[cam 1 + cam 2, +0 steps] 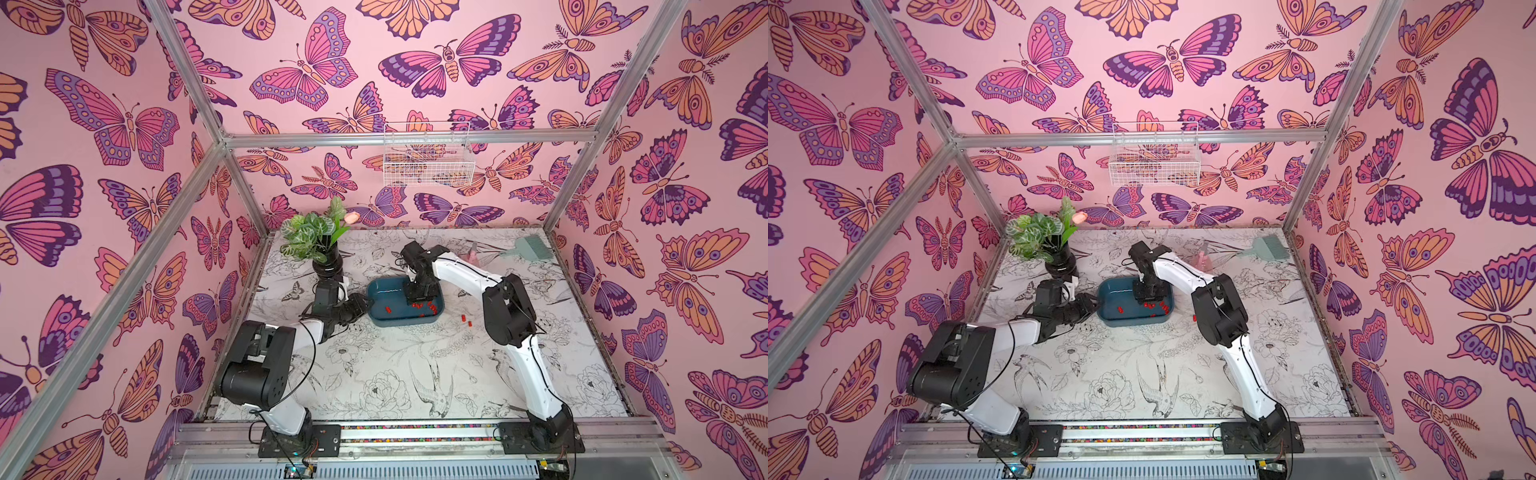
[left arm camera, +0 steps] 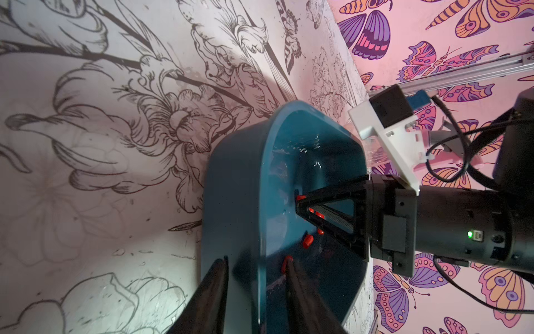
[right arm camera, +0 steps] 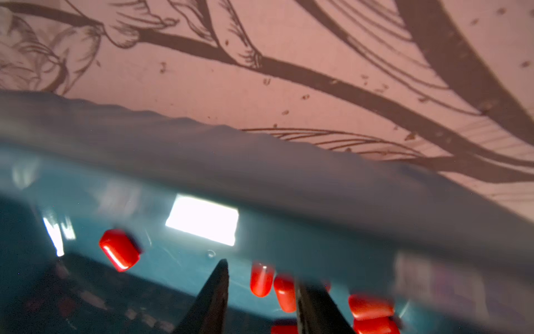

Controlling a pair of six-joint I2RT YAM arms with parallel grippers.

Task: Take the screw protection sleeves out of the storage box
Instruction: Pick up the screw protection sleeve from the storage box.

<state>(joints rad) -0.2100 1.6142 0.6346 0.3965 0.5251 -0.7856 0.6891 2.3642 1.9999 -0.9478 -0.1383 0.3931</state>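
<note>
1. We've got the storage box point(image 1: 399, 322) sitting mid-worktop point(image 1: 395, 374), a bit toward the back, near the black vase point(image 1: 328, 268) with the plant
2. Most of the screw protection sleeves point(image 1: 420, 306) lie on the box floor, bunched toward its right end, with one stray sleeve point(image 1: 388, 309) further left
3. We count two more sleeves point(image 1: 466, 320) out on the worktop, just right of the box
4. The left tool point(image 2: 255, 261) is open astride the box's left-end wall, one finger outside and one inside
5. The right tool point(image 3: 261, 273) points down into the box, fingers parted and gripping nothing; one loose sleeve point(image 3: 261, 279) lies between the tips, with another right against one finger
</note>
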